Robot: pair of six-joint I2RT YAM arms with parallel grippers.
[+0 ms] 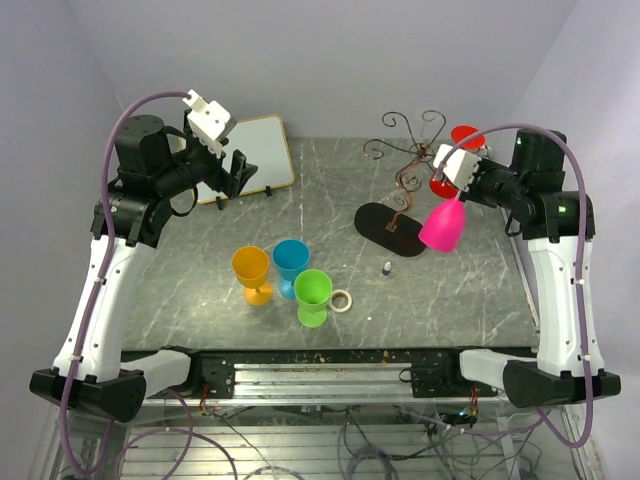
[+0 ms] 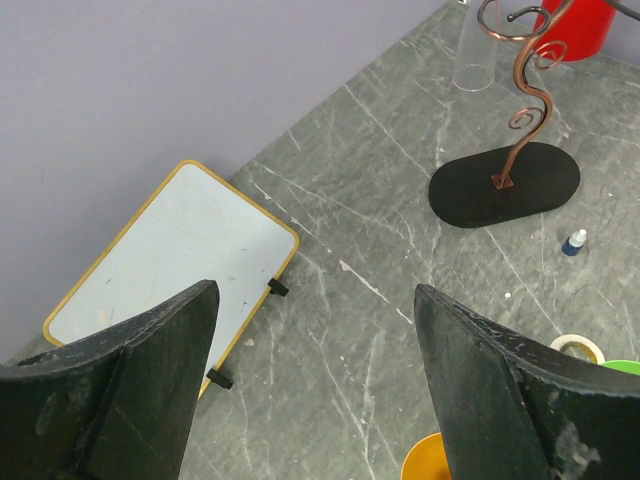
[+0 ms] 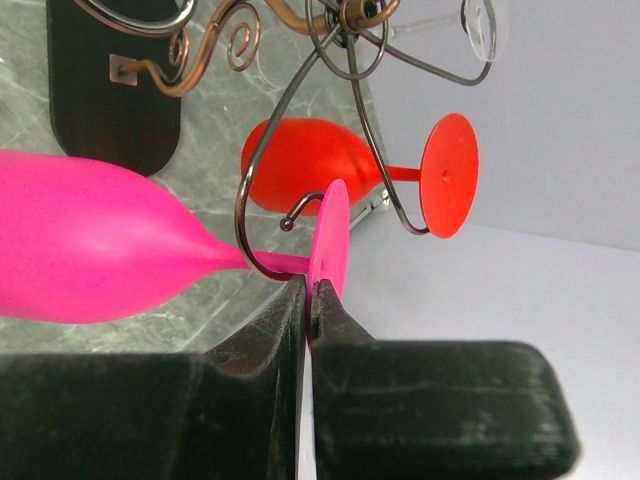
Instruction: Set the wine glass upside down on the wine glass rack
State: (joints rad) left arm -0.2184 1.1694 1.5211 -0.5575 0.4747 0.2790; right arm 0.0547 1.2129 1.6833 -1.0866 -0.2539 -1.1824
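The right gripper [image 3: 308, 292] pinches the foot of the pink wine glass [image 3: 90, 240]. Its stem seems already inside a curled hook of the wine glass rack [image 3: 110, 120] at far right, bowl hanging down. Only letting go remains. The left gripper [image 2: 310, 310] hangs spread and empty.

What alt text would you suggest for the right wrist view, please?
The right gripper is shut on the foot of the pink wine glass, whose stem lies inside a curled hook of the wine glass rack. A red glass hangs on another hook behind; a clear glass shows at top right.
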